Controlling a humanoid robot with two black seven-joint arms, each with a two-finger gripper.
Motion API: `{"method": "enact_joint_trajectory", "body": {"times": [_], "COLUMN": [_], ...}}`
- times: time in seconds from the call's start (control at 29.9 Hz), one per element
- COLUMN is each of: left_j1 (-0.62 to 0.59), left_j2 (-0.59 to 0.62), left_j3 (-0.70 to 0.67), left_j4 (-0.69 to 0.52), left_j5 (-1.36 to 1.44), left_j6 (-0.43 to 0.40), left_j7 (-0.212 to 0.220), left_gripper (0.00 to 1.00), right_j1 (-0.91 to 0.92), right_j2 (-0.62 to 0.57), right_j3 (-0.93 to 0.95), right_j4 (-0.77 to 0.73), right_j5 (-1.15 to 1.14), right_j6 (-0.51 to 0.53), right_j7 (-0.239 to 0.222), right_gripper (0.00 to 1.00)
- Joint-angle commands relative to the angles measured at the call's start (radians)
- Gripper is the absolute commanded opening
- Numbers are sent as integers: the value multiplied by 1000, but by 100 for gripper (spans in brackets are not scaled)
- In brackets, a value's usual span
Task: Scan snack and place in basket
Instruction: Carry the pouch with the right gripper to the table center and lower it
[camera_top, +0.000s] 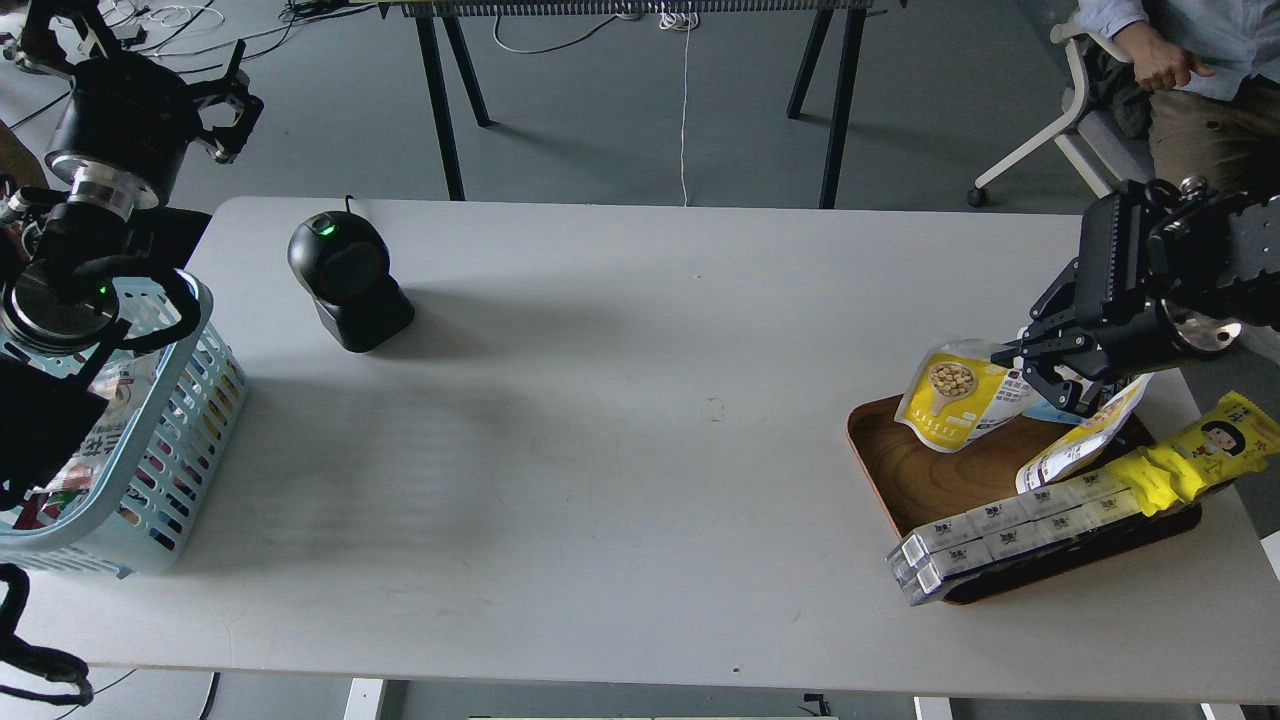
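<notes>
R tool (1040, 368) clamped on bean snack pouch (955, 395), tilted above wooden tray (905, 470) edge, prob. lifted for barcode scanner (345, 280) across counter (640, 450). L tool (225, 110): grip state unclear, parked beyond blue basket (205, 300), past table's far edge.

Even, diffuse daylight is filling the scene; nothing is reading as harsh or dim. The white table (640, 450) is rendering slightly grey, with soft broad shadows smearing across its left half and a fainter patch near the middle. The black scanner (348, 282) is casting a soft shadow to its right, and its green lamp is glowing, slightly blown out. Glare is catching on the clear-wrapped white boxes (1010, 535) and on the glossy wooden tray (905, 470). The dark arm parts at the left edge are losing detail into black. Focus is holding sharp overall, and straight lines are bowing a little toward the edges.
</notes>
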Motion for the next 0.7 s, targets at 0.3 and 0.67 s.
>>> {"method": "enact_joint_trajectory", "body": {"times": [0.3,0.67], "left_j1": [0,0], "left_j2": [5,8], "left_j3": [0,0], "left_j4": [1,1], "left_j5": [0,1], "left_j6": [0,0], "left_j7": [1,1], "left_gripper": [100,100], "right_j1": [114,107], "right_j2": [203,433], "right_j3": [17,65], "right_j4": [34,-51], "right_j5": [180,303], "right_j6": [1,-10], "right_j7": [0,0], "right_gripper": [0,0]}}
